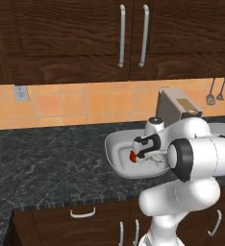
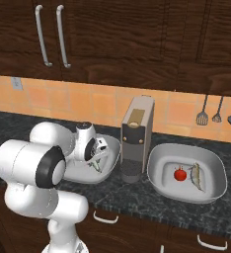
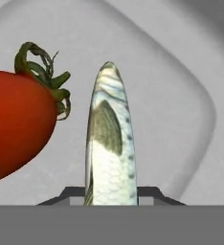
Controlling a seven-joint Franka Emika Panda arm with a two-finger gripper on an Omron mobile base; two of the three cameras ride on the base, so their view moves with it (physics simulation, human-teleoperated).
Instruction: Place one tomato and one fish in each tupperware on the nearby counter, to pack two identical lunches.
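Pinched in the pincer (image 3: 112, 195), the fish (image 3: 109, 143) hangs over the near tupperware (image 1: 115, 144) beside its tomato (image 1: 132, 156); the far tupperware (image 2: 213, 170) looks packed, so only release remains.

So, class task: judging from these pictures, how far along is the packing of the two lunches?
Done: the right tupperware holds a tomato and a fish. In hand: the gripper, shut on the second fish, is in the left tupperware beside its tomato. Left: release that fish there and pull the gripper out.
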